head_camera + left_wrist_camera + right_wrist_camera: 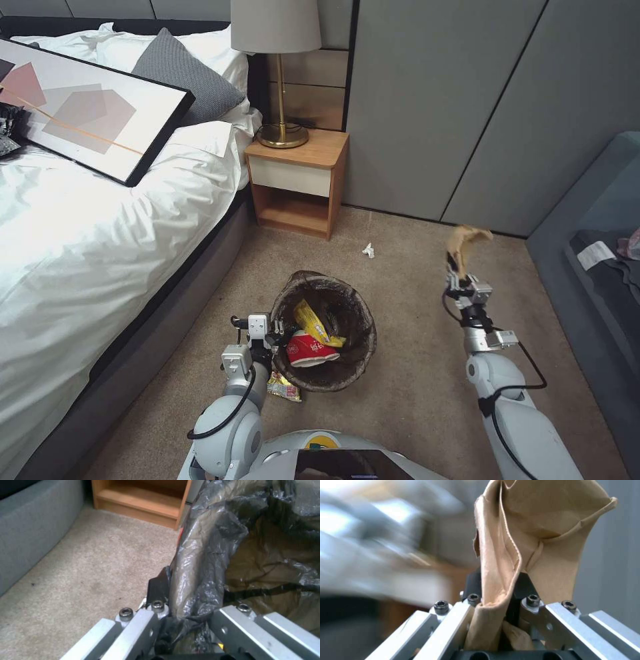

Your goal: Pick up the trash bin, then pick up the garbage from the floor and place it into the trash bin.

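1. Jaws, left gripper (pixel 279 331): clamped on the near-left rim of the trash bin (pixel 362 347), one finger outside the rim and one inside, dark liner bunched between them; same grip in the left wrist view (pixel 185 616).
2. Jaws, right gripper (pixel 459 272): closed on the lower end of a tan paper bag (pixel 465 241), held raised above the carpet to the right of the bin; in the right wrist view (pixel 501 597) the bag (pixel 533 530) stands up from between the fingers.
3. Trash bin contents: yellow snack wrapper (pixel 312 321) and red-and-white paper cup (pixel 309 350), both inside on the liner.
4. Multicoloured wrapper (pixel 284 387): on the carpet, just beside the bin's near-left side, below the left gripper.
5. White tissue (pixel 368 250): on the carpet beyond the bin, near the nightstand.
6. Nightstand (pixel 297 179): wooden, against the wall, carrying a brass lamp (pixel 280 73).
7. Bed (pixel 87 220): left of the bin, white bedding, with a framed picture (pixel 87 107) lying on it.
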Controlling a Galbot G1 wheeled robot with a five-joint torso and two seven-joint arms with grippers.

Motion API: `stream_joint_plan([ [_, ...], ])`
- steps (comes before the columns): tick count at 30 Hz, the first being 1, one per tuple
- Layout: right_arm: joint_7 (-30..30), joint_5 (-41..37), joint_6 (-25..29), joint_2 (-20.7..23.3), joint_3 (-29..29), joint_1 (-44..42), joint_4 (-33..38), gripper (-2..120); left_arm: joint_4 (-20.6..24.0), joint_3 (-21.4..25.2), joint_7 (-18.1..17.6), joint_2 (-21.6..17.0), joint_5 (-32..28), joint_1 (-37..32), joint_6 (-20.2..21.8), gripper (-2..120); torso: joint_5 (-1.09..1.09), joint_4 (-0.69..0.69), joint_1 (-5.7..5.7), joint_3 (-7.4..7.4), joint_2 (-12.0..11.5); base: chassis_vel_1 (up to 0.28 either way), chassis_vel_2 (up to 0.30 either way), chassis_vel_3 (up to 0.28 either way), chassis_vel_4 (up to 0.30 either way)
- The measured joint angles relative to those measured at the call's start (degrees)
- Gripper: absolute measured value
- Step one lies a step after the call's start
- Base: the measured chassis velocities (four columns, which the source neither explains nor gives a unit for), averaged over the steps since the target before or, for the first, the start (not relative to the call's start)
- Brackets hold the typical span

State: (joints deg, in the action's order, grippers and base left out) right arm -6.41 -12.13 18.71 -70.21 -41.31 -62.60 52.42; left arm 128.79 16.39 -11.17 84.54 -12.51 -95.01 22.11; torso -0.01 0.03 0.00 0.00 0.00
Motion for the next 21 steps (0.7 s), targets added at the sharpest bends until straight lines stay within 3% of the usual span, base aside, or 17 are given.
stream_joint_plan([
  [3,2.3,-1.0,3.2,0.1,-0.1,-1.5,5.2,7,-0.4,0.0,0.0,0.1,0.0,0.2,0.1,3,0.03,-0.04,0.00,0.00,0.0,0.000,0.000,0.000,0.000],
  [6,10.5,-5.7,9.0,0.0,-0.4,-5.8,19.4,7,-1.2,-0.2,0.0,0.1,0.0,0.6,0.2,3,0.01,-0.02,0.00,0.00,0.0,0.000,0.000,0.000,0.000],
  [7,10.5,-5.7,9.0,0.0,-0.4,-5.8,19.4,7,-1.2,-0.2,0.0,0.1,0.0,0.6,0.2,3,0.01,-0.02,0.00,0.00,0.0,0.000,0.000,0.000,0.000],
  [9,19.7,-11.2,12.5,-0.4,0.1,-9.6,31.3,7,-1.9,-0.6,0.0,0.2,0.0,0.7,0.3,3,-0.01,-0.02,0.00,0.00,0.0,0.000,0.000,0.000,0.000],
  [10,28.5,-15.6,13.9,-0.4,2.3,-13.2,42.3,7,-2.1,-1.0,0.0,0.4,0.0,0.9,0.5,3,0.00,-0.03,0.00,0.00,0.0,0.000,0.000,0.000,0.000],
  [11,28.5,-15.6,13.9,-0.4,2.3,-13.2,42.3,7,-2.1,-1.0,0.0,0.4,0.0,0.9,0.5,3,0.00,-0.03,0.00,0.00,0.0,0.000,0.000,0.000,0.000],
  [14,40.3,-19.1,11.0,0.1,10.0,-17.9,57.8,7,-2.1,-1.2,0.0,0.3,-0.4,1.0,0.7,3,-0.01,-0.04,0.00,-0.01,0.0,0.000,0.000,0.000,0.000],
  [16,41.0,-19.1,10.4,0.4,11.8,-18.2,59.2,7,-2.1,-1.3,0.0,0.3,-0.5,0.9,0.8,3,0.00,-0.04,0.00,-0.01,0.0,0.000,0.000,0.000,0.000],
  [17,41.1,-18.5,8.7,1.8,18.0,-18.5,61.9,7,-2.0,-1.8,0.0,0.3,-0.8,0.8,0.8,3,0.00,-0.03,0.00,-0.01,0.0,0.000,0.000,0.000,0.000],
  [18,41.1,-18.5,8.7,1.8,18.0,-18.5,61.9,7,-2.0,-1.8,0.0,0.3,-0.8,0.8,0.8,3,0.00,-0.03,0.00,-0.01,0.0,0.000,0.000,0.000,0.000],
  [20,39.9,-15.9,6.8,3.5,25.8,-18.2,62.5,7,-1.9,-2.3,0.0,0.4,-0.8,0.9,0.9,3,0.00,-0.02,0.00,-0.01,0.0,0.000,0.000,0.000,0.000],
  [21,39.9,-15.9,6.8,3.5,25.8,-18.2,62.5,7,-1.9,-2.3,0.0,0.4,-0.8,0.9,0.9,3,0.00,-0.02,0.00,-0.01,0.0,0.000,0.000,0.000,0.000],
])
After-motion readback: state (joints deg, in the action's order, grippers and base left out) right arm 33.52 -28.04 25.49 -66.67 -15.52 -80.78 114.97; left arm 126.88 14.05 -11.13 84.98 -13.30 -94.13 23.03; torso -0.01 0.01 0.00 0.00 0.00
